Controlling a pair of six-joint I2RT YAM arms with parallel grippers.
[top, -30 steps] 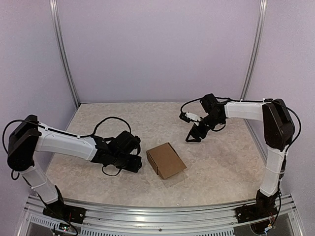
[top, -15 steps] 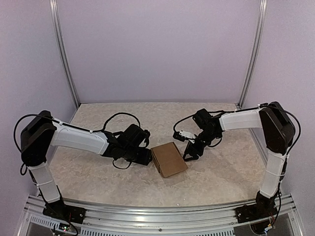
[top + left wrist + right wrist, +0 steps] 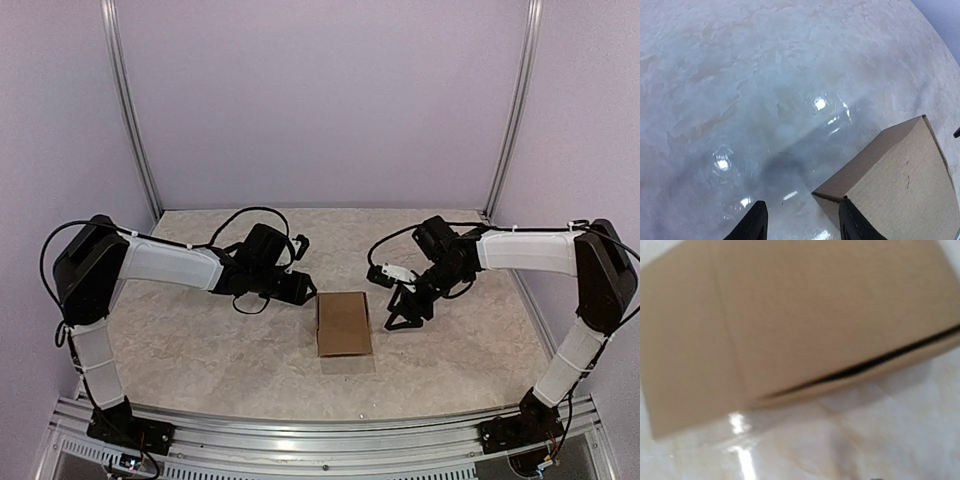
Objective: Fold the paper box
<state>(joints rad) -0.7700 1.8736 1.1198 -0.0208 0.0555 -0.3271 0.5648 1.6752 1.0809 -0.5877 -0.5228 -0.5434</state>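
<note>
The paper box [image 3: 343,323] is a folded brown cardboard box lying flat on the marbled table, its lid down. My left gripper [image 3: 305,291] is open and empty, right at the box's far left corner. In the left wrist view the box [image 3: 900,180] lies to the right, and my gripper [image 3: 802,227] has one fingertip [image 3: 852,225] against the box's corner. My right gripper [image 3: 398,318] stands just beside the box's right side, its fingers spread and empty. The right wrist view is blurred and shows the box [image 3: 805,315] close up with a dark lid seam; no fingers show.
The marbled table [image 3: 200,350] is enclosed by lilac walls, with metal posts [image 3: 130,110] at the back corners. A metal rail [image 3: 320,435] runs along the near edge. Black cables loop over the left arm [image 3: 245,215].
The box has turned square to the table and slid a little right. My left gripper swung up and right to its far left corner. My right gripper came down beside its right side.
</note>
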